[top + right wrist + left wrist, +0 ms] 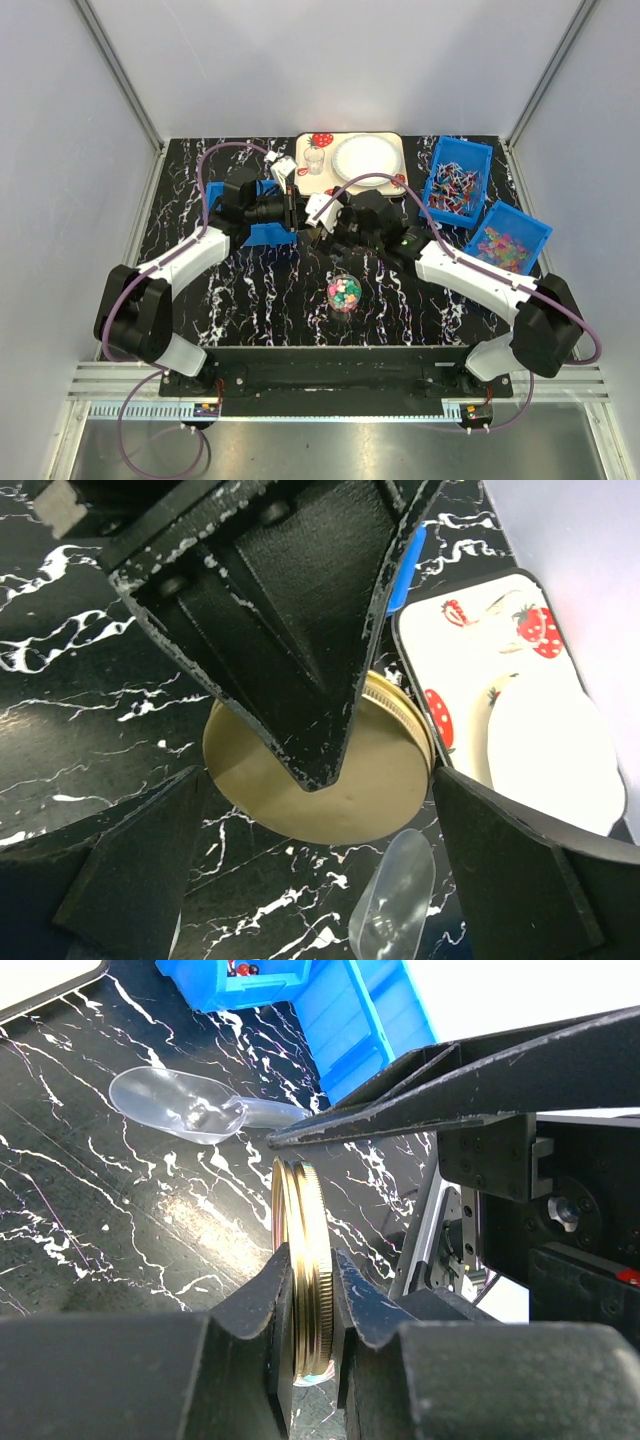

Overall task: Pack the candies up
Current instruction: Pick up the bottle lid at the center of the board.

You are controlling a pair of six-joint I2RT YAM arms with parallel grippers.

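Left gripper (308, 1285) of mine's clamping the gold lid (300, 1210) edge-on, right gripper (320, 780) gapes wide around it, so I'd say grab the rim squarely before left lets go.

- L gripper (308, 1290) clamped on gold lid (300, 1220); lid stands on edge, upright betw. the pads.
- R gripper's finger (400, 1100): black, tip just above lid rim.
- Clear scoop (180, 1108) lies on marbled table (90, 1230) beyond lid, near blue bin (360, 1020).
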